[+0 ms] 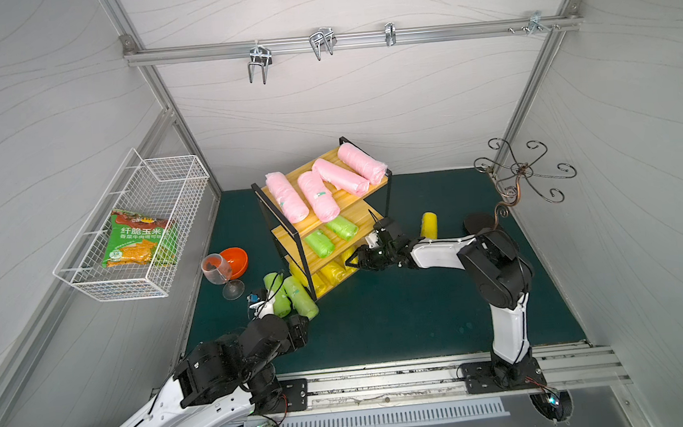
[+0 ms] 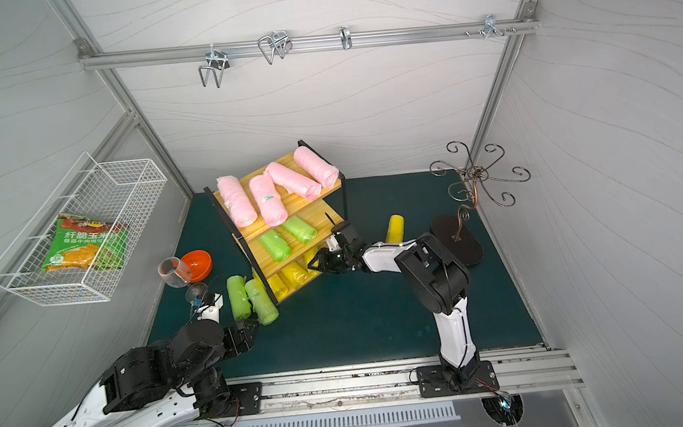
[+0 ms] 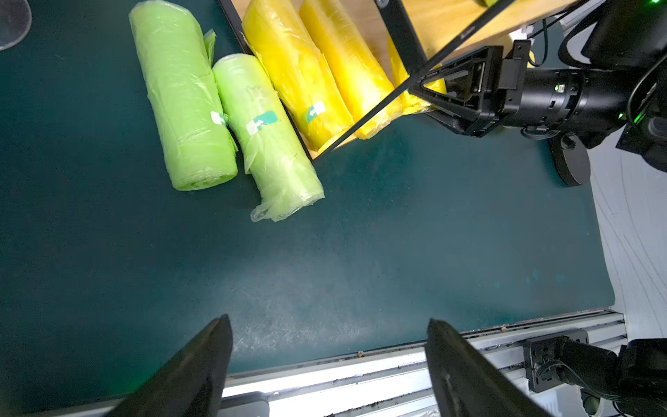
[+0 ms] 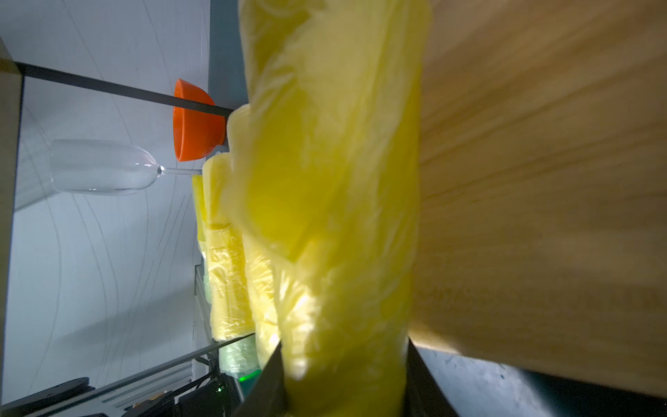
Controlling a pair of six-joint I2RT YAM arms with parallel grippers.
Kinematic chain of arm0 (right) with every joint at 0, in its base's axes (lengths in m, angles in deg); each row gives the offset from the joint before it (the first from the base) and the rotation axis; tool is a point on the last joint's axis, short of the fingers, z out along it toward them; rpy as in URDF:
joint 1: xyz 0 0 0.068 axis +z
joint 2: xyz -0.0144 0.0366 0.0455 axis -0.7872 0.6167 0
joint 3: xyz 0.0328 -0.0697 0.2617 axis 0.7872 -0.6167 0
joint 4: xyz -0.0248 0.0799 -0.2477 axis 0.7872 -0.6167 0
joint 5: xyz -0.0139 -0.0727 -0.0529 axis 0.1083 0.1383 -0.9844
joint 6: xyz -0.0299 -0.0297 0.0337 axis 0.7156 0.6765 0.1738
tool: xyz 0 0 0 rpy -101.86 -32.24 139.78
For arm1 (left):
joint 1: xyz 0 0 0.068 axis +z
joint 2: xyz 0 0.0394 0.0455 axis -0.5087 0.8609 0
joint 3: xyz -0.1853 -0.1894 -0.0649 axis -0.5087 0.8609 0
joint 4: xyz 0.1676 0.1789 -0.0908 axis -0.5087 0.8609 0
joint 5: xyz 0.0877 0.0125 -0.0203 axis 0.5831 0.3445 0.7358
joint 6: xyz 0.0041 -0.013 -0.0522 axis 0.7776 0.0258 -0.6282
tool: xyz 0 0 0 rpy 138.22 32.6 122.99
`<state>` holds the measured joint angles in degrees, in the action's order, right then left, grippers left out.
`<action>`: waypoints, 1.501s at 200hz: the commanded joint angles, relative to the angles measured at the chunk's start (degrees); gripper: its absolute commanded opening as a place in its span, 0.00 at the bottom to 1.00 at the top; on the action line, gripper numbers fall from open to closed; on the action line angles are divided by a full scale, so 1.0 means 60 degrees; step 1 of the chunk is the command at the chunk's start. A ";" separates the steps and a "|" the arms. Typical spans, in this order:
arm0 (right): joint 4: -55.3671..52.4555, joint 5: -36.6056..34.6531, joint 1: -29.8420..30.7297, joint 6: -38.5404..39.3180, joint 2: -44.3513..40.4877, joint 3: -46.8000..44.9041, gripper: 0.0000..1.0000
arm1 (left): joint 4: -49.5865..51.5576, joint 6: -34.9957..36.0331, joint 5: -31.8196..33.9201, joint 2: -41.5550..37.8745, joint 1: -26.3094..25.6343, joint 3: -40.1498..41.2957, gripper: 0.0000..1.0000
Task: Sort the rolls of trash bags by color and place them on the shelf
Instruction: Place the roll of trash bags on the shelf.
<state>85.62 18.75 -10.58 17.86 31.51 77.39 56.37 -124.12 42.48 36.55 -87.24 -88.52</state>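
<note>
Right now, one yellow roll (image 4: 343, 216) is clamped between the two fingers of the right hand (image 4: 344, 361). The roll is stretched out ahead of the hand, along the bottom board of the shelf (image 1: 362, 213). Two more yellow rolls (image 3: 299, 72) are seen lying just beside it on that same board. On the middle board two green rolls (image 1: 319, 243) are laid side by side, and on the top board four pink rolls (image 1: 317, 195) are laid in a row. Two other green rolls (image 3: 184, 101) are seen on the worktop (image 3: 361, 234), touching each other, just beside the shelf's near corner. The left hand (image 3: 326, 321) is held over the worktop near them, with its fingers wide apart and nothing between them. One more yellow roll (image 1: 429, 224) is seen on the worktop behind the right arm. An orange bowl (image 1: 235, 261) and a wine glass (image 1: 217, 270) are stood at the shelf's other side.
</note>
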 commanded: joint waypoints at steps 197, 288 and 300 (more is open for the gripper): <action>-0.2865 -0.1193 0.0581 0.1797 0.0499 0.1423 0.62 | -0.0216 -0.0145 -0.0083 0.0073 0.0045 -0.0119 0.93; -0.3465 -0.1759 0.0532 0.1790 -0.0267 0.0910 0.75 | -0.0317 -0.0101 -0.0106 0.0161 0.0044 -0.0107 0.95; -0.3638 -0.1791 0.0497 0.1787 -0.0432 0.0790 0.75 | -0.0346 -0.0101 -0.0101 0.0161 0.0045 -0.0105 0.95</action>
<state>68.82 10.40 -7.26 27.71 31.72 84.00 56.30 -124.78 41.80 37.27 -87.24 -88.50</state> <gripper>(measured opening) 0.752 0.947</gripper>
